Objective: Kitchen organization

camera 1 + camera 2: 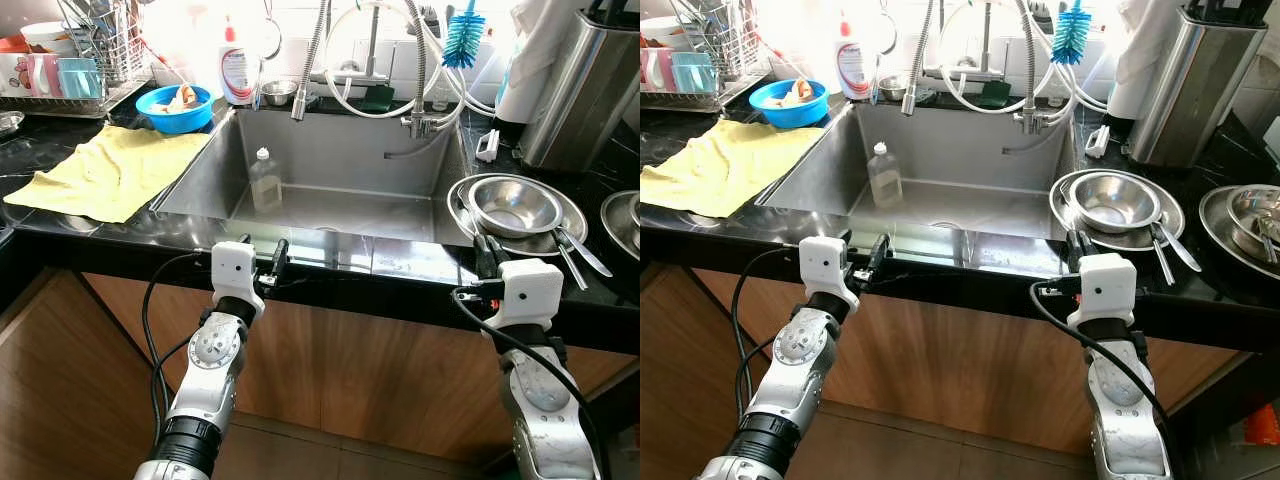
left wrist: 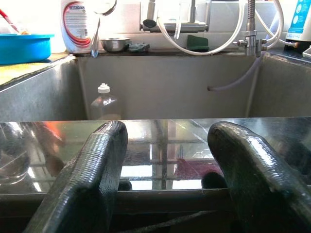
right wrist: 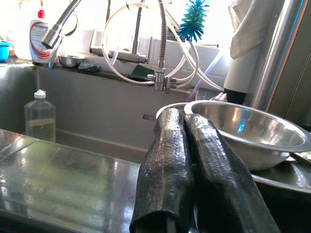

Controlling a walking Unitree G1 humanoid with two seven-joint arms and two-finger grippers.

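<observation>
Both arms reach toward the front edge of the black tabletop, with the steel sink set into it between them. The left gripper sits at the sink's front rim, its jaws apart and holding nothing. The right gripper rests at the front edge near the sink's right corner, jaws pressed together and empty, pointing at the steel bowl, which sits on a round steel plate just beyond the fingertips.

The task names no single item. The likeliest candidates are that bowl stack and the clear bottle standing upright against the sink's left wall.

Risks from here, as I judge them:
- With jaws together, the right gripper could shove the bowl and plate instead of grasping, sliding them toward the 2 utensils lying beside them.
- The bowl's smooth, curved rim could slip from a shallow pinch.
- A left reach into the sink could tip the light bottle, or catch the hanging faucet hose.
- The yellow cloth at the left edge could drag if snagged.
</observation>
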